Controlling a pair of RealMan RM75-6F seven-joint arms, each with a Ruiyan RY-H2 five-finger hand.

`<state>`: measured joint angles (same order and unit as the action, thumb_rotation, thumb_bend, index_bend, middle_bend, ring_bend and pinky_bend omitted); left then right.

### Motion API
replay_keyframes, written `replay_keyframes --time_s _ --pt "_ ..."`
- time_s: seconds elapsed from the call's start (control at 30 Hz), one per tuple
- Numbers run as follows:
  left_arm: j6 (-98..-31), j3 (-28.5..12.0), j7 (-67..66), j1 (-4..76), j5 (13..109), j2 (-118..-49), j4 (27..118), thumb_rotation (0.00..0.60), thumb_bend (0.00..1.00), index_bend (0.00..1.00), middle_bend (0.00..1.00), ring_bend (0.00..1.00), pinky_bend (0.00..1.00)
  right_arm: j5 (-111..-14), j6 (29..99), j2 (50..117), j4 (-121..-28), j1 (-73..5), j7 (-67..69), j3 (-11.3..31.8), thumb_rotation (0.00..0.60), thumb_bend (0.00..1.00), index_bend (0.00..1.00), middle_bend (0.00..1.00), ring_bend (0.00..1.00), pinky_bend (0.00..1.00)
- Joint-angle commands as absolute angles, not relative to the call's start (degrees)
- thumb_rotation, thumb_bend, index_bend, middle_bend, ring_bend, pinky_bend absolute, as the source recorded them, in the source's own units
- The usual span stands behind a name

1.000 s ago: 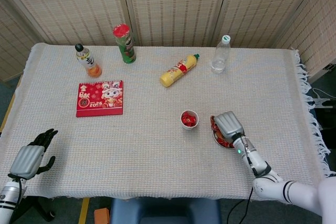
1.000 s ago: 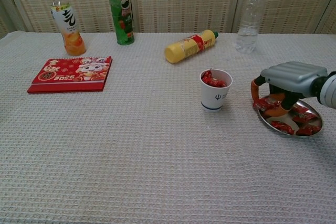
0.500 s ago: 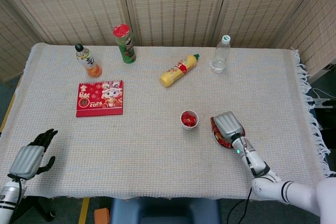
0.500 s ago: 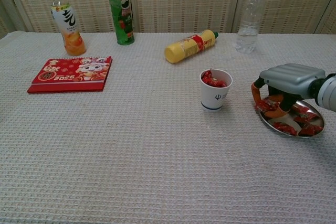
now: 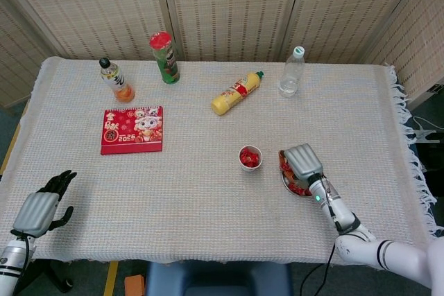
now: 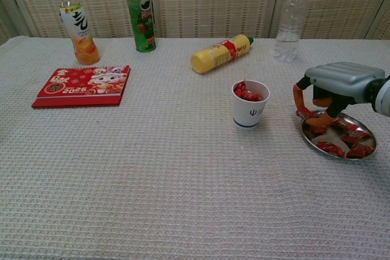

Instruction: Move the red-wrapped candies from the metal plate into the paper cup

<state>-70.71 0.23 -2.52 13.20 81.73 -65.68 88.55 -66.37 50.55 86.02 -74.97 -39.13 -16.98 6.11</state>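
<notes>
From the head view, I am holding the right hand (image 5: pixel 302 160) over the metal plate (image 5: pixel 294 190), which sits just right of the paper cup (image 5: pixel 250 157) so each carry is short. The left hand (image 5: pixel 40 207) is idling at the tabletop (image 5: pixel 194 192) edge, fingers spread and holding nothing.

In the chest view, the right hand's fingers (image 6: pixel 303 103) are curling down at the plate's near rim; they are pinching one of the red-wrapped candies (image 6: pixel 341 144). The cup already holds several.
</notes>
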Motion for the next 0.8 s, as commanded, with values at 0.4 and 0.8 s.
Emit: replay_keyframes --time_s 0.4,0.8 --pt "-70.36 0.26 -2.71 13.45 81.85 -65.89 88.55 0.600 0.45 0.00 0.00 0.09 0.37 -64.66 49.26 82.81 -84.60 -43.04 -13.75 12.19 0.600 0.22 0.55 1.00 0.91 1.00" --pt "-70.68 0.24 -1.56 13.28 82.02 -65.41 88.40 0.600 0.45 0.00 0.00 0.09 0.37 -59.37 49.16 87.13 -82.06 -46.70 -19.55 12.82 0.600 0.22 0.54 1.00 0.91 1.00"
